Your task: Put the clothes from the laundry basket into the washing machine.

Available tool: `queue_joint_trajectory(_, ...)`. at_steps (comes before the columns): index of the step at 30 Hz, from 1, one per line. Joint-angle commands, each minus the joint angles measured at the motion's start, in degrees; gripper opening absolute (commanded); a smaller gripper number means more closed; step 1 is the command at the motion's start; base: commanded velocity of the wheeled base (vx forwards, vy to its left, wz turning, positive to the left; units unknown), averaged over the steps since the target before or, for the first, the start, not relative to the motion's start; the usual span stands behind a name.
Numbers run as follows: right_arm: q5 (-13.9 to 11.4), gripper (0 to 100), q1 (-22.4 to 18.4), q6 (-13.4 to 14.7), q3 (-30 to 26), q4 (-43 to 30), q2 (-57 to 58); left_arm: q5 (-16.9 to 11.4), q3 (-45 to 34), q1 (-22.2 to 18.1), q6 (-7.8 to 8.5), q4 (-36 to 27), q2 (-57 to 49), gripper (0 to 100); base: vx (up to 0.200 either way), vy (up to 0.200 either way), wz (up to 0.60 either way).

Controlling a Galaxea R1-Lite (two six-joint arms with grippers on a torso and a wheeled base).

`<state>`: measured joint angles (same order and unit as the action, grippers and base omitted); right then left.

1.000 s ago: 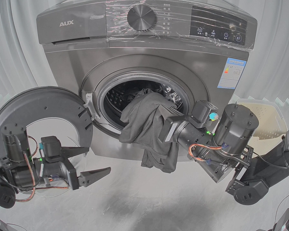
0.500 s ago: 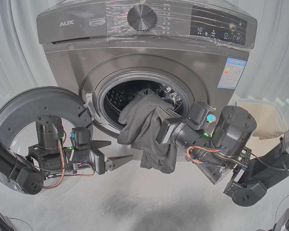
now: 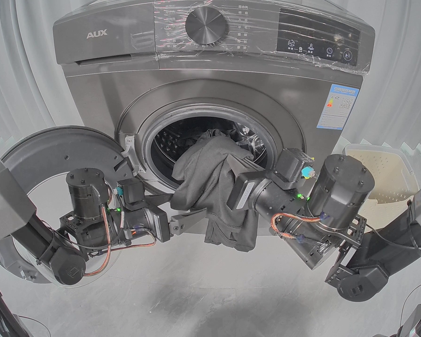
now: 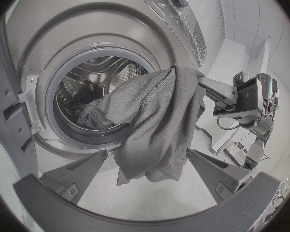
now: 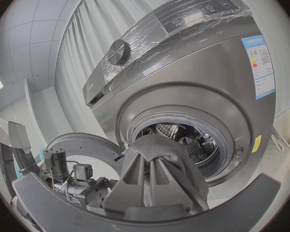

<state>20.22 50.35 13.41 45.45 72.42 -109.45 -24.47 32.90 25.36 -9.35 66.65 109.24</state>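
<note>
Matt cloth garment point(image 3: 210, 174), satin-metal washing machine point(image 3: 103, 94)

We find the lower half of the washing machine's mouth point(image 3: 173, 139) blocked: a dark garment point(image 3: 206, 179) drapes over its rim and hangs below, the right pincer point(image 5: 147, 161) clamped on it just in front. The upper half is free. The left pincer point(image 4: 145, 152) spreads around the hem below the mouth; the open door point(image 3: 56, 150) stands left of the mouth.

A dark grey garment point(image 3: 206, 174) hangs over the lip of the washing machine point(image 3: 210, 80), whose door point(image 3: 56, 150) stands open at the left. The right gripper point(image 3: 236, 164) grips the garment's upper folds. The left gripper point(image 3: 185, 207), jaws spread, meets its lower left edge.
</note>
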Motion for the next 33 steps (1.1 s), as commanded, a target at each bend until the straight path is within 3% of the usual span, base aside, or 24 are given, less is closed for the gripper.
queue_joint_trajectory(1,0.0,0,0.0,-0.1,0.0,0.3,-0.2,0.0,0.2,0.0,-0.76,3.5,4.6,100,0.0,0.0,0.0)
queue_joint_trajectory(7,0.0,0,0.5,0.0,0.0,0.3,-0.2,-0.1,1.2,0.1,-3.39,6.1,6.1,100,0.0,0.0,0.0)
queue_joint_trajectory(17,0.0,0,0.5,0.0,0.0,0.3,-0.2,0.0,2.0,1.4,-3.83,12.9,9.0,100,0.0,0.0,0.0)
queue_joint_trajectory(18,0.0,0,0.5,0.1,-0.1,0.4,-0.2,0.0,2.0,1.4,-3.92,13.4,9.1,0,0.0,0.0,0.0)
queue_joint_trajectory(28,-0.2,0,-0.2,0.2,-0.4,0.4,-0.5,0.5,-0.2,1.7,-4.45,17.6,8.2,0,0.0,0.0,0.0)
queue_joint_trajectory(33,-2.3,0,-1.2,0.2,-0.5,1.1,-1.6,0.5,-4.8,2.8,-4.36,21.7,5.5,0,0.0,0.0,0.0)
